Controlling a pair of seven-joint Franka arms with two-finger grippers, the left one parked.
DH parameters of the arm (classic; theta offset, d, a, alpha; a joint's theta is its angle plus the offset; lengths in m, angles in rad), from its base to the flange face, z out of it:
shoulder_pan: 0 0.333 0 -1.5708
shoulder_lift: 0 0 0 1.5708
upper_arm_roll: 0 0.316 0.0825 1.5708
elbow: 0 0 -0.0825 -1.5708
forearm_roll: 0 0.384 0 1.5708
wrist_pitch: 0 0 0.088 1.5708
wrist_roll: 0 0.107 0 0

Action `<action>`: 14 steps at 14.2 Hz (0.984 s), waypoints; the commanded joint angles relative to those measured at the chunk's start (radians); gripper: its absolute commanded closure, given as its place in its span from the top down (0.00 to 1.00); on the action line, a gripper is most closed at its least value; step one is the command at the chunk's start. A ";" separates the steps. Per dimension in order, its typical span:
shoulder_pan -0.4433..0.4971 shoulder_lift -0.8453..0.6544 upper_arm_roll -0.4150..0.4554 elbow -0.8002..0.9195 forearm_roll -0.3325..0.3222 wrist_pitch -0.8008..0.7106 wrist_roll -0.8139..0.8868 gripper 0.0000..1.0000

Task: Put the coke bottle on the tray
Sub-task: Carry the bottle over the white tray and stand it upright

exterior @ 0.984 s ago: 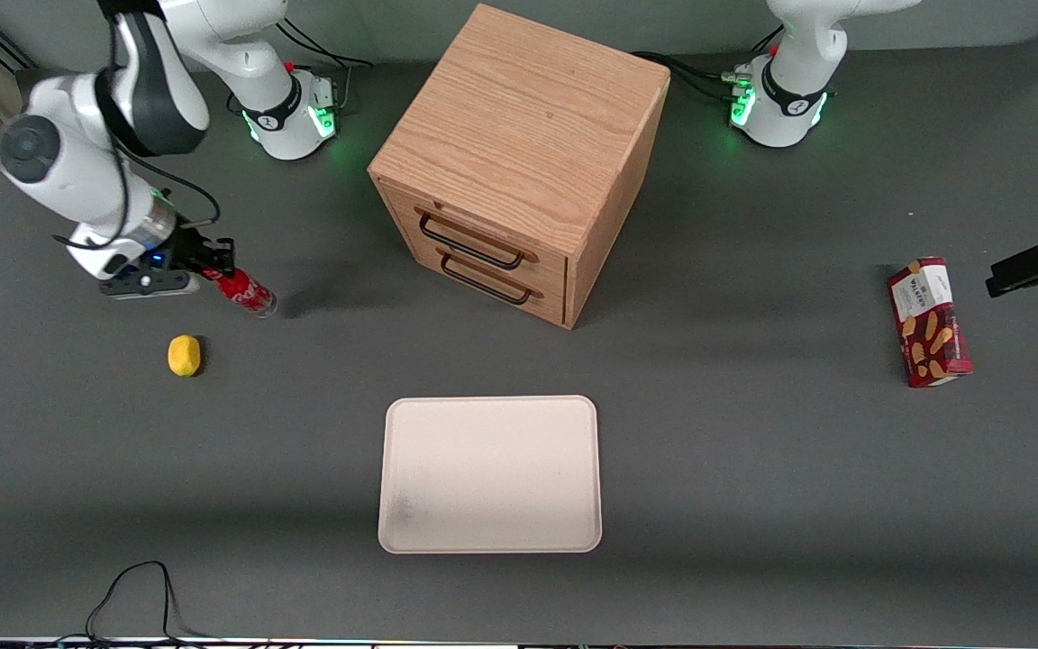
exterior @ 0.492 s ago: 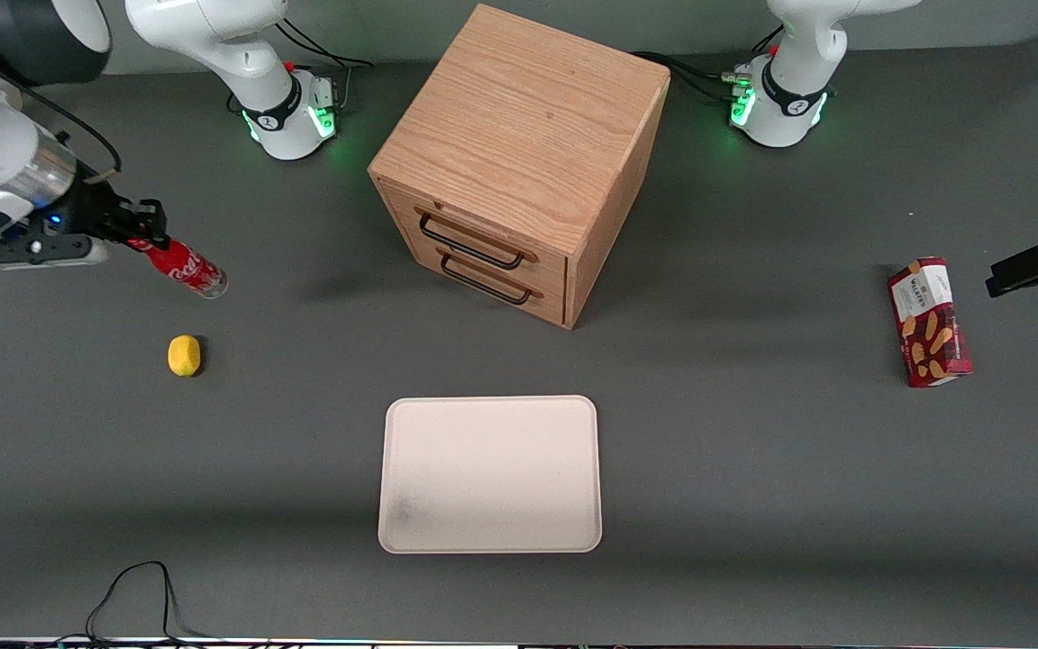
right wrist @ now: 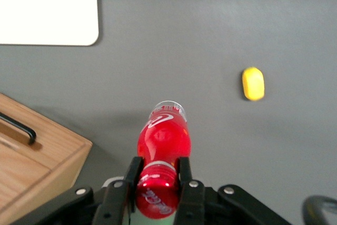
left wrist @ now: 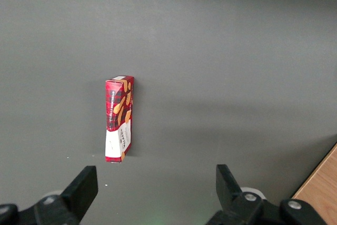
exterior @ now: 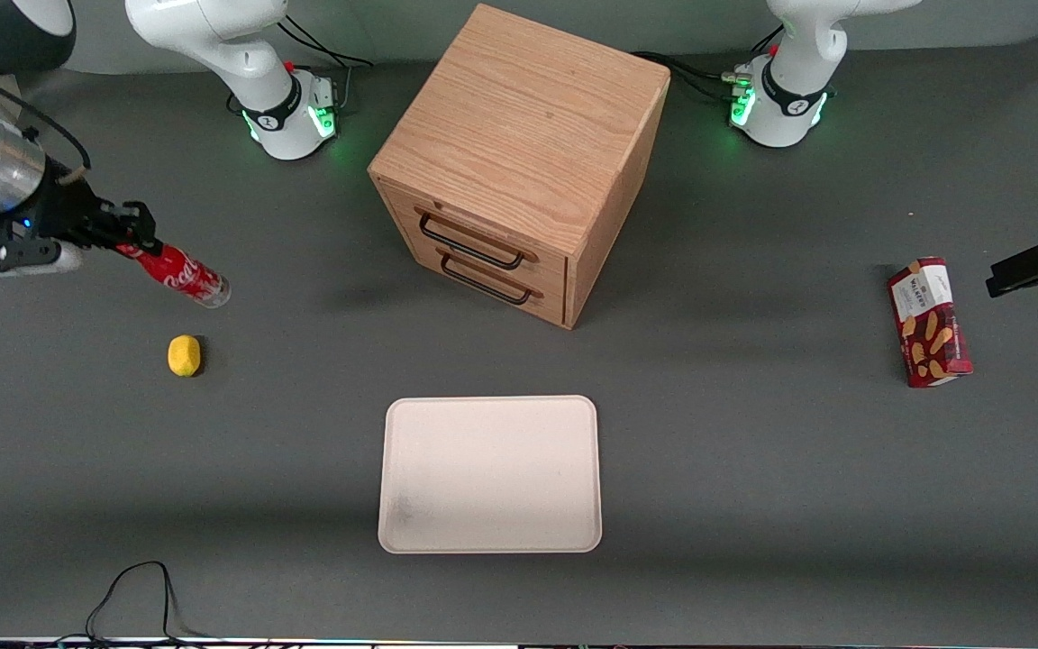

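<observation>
1 coke bottle (exterior: 180, 276) – 1 tray (exterior: 490, 474) – 1 lemon (exterior: 184, 355)

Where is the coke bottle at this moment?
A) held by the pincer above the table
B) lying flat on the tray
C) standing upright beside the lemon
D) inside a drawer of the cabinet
A: the pincer grips the neck of the coke bottle, which hangs tilted above the table near the lemon, while the tray holds nothing.

Gripper (right wrist: 158, 175) clamps coke bottle (right wrist: 162, 148) at neck; cap end hidden between fingers (right wrist: 185, 169). Tray (right wrist: 47, 9) beside it cut by frame edge, one corner visible.
</observation>
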 commanded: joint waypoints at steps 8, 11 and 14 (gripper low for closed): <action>0.191 0.595 -0.001 0.722 0.056 -0.028 0.262 0.00; 0.213 0.728 0.001 0.866 0.062 -0.013 0.348 0.00; 0.216 0.806 0.045 0.900 0.062 0.047 0.433 0.00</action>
